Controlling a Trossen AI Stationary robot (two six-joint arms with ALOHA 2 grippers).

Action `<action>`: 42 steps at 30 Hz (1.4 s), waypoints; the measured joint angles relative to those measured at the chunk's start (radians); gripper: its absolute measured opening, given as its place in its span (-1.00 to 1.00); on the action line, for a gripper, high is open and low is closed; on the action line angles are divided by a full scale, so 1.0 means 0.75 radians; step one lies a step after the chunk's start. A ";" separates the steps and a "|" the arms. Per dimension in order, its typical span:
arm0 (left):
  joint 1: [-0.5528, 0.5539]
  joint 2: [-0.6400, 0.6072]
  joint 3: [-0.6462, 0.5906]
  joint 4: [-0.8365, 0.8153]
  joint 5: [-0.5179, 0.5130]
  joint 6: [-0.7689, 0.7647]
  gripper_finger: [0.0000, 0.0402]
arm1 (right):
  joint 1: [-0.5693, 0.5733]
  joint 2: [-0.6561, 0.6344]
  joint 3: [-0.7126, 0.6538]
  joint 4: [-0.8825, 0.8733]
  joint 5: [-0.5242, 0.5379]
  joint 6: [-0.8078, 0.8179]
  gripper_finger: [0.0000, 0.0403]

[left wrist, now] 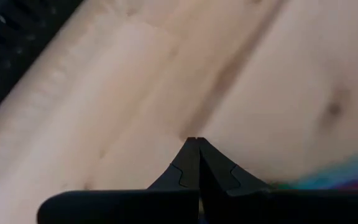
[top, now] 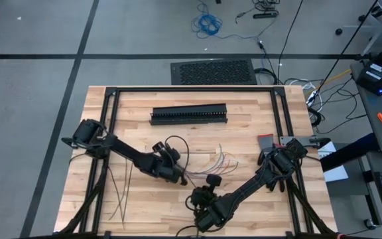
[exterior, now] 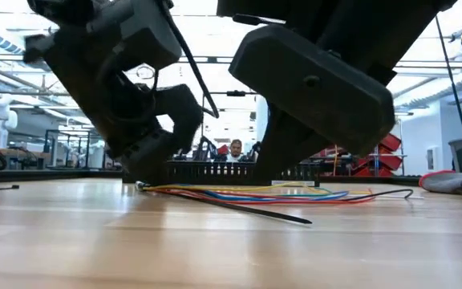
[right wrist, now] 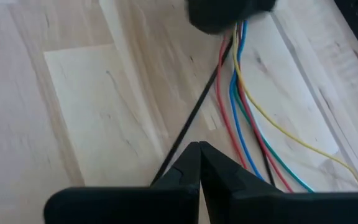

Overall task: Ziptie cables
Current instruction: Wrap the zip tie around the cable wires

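The cables (top: 214,162) lie as a loose fan of red, blue, yellow and green wires (right wrist: 241,118) flat on the wooden table. One dark ziptie (right wrist: 191,118) lies slanting beside them, resting along its length (exterior: 239,207). My left gripper (left wrist: 193,140) is shut and low over the table at the end where the wires converge (exterior: 147,186). My right gripper (right wrist: 199,144) is shut, just above the table beside the ziptie, with the wires close by. More zipties (top: 121,192) lie near the left edge. My left gripper stands at the wires' gathered end (right wrist: 232,37); its own body hides the spot, so I cannot tell whether it touches them. My right gripper has the ziptie running past one finger (right wrist: 182,168); I cannot tell whether they touch.
A long black slotted duct (top: 189,115) lies across the far middle of the table. A black frame (top: 191,89) runs around the table's edges. Bare wood stretches along the near side (exterior: 231,249). People and shelving show in the room beyond the far edge.
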 joint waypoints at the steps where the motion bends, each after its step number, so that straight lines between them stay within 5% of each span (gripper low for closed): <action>1: -0.013 -0.002 0.019 -0.054 0.016 -0.017 -1.00 | 0.000 0.000 0.000 -0.010 0.000 0.007 -1.00; 10: -0.074 -0.004 0.123 -0.373 0.077 -0.066 -1.00 | 0.000 0.000 0.001 -0.032 0.002 0.024 -1.00; 29: -0.255 -0.066 0.258 -0.500 0.180 -0.125 -1.00 | 0.000 -0.002 0.002 -0.058 0.021 0.025 -1.00; 35: -0.212 -0.066 0.278 -0.811 -0.052 -0.192 -1.00 | -0.007 -0.003 0.002 -0.058 0.035 0.022 -1.00; 42: -0.064 -0.066 0.216 -0.995 0.067 -0.142 -1.00 | -0.005 -0.003 0.002 -0.096 0.064 0.055 -1.00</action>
